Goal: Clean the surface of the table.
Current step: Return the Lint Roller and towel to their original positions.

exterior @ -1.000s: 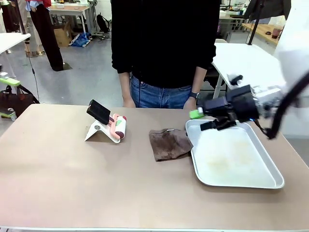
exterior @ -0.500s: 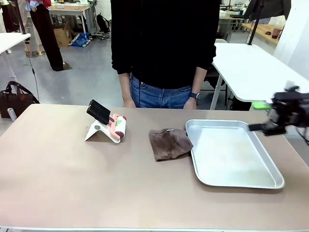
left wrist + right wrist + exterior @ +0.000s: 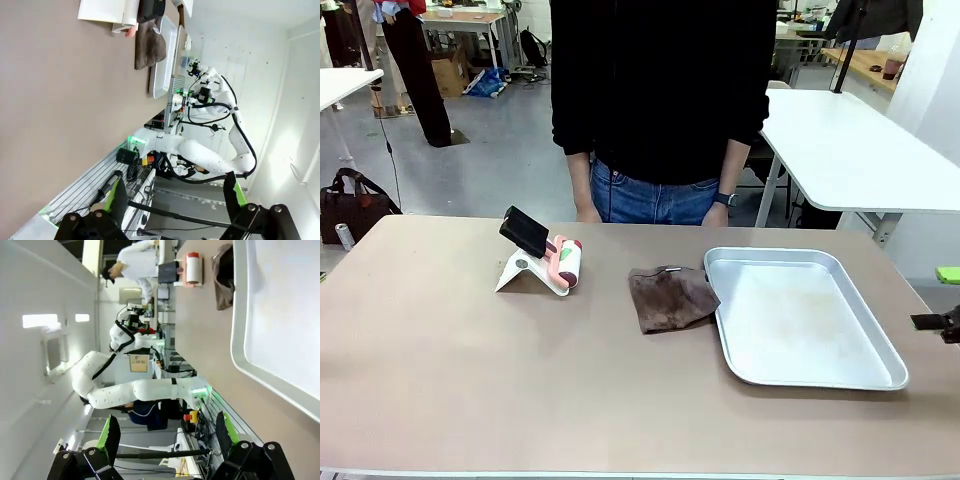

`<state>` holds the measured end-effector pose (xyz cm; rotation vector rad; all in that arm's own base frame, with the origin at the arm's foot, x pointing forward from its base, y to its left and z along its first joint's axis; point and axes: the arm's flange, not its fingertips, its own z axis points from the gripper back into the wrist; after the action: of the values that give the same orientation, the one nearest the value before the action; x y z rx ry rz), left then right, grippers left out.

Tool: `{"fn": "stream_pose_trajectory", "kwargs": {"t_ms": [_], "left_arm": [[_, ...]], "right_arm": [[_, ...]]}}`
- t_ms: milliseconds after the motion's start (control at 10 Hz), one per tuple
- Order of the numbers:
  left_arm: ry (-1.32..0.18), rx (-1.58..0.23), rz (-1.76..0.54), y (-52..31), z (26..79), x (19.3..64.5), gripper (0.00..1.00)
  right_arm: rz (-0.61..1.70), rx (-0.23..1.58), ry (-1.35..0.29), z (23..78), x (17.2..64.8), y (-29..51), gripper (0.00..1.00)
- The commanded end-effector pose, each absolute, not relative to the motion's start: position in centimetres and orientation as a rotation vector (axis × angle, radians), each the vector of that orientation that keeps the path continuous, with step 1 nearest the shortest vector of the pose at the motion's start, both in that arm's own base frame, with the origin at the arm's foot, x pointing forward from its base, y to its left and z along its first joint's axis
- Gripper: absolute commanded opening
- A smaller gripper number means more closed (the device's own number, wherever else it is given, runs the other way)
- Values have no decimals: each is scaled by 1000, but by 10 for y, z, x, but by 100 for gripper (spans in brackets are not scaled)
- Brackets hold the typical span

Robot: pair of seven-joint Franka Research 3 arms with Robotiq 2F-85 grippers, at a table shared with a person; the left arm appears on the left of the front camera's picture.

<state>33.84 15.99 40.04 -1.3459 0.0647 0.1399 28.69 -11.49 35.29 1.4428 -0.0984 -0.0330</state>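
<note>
The beige-brown table [image 3: 470, 380] spans the front view, and it appears too in the left wrist view [image 3: 45, 100] and the right wrist view [image 3: 200, 335]. A crumpled brown cloth [image 3: 669, 298] lies near its middle, touching the tray's left rim; the cloth [image 3: 150, 44] [image 3: 223, 276] turns up in both wrist views. My right gripper [image 3: 942, 298] is at the far right edge, off the table's side, open and holding nothing. Its fingers [image 3: 167, 432] stand wide apart. My left gripper [image 3: 176, 197] is open too, off the table's left end.
A shiny silver tray [image 3: 752, 370] lies at the right, nothing in it. A pink and white lint roller [image 3: 567, 262] rests on a white stand with a black block at the left of centre. A person in black [image 3: 660, 100] stands at the far edge.
My right arm has pulled back from over the tray's far left corner to the picture's right edge. The left gripper, at the far left a second ago, has left the front view.
</note>
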Motion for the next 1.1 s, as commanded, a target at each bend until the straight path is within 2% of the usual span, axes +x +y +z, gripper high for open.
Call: {"fn": "stream_pose_trajectory", "kwargs": {"t_ms": [0,100,1000], "left_arm": [[59,-1370,140,167,401,345,100],[73,-1348,191,167,400,349,100],[67,-1347,147,163,398,343,100]], "right_arm": [[-21,1471,-110,344,284,-107,100],[-33,1443,-98,353,287,-115,100],[-33,1443,-98,353,287,-115,100]]}}
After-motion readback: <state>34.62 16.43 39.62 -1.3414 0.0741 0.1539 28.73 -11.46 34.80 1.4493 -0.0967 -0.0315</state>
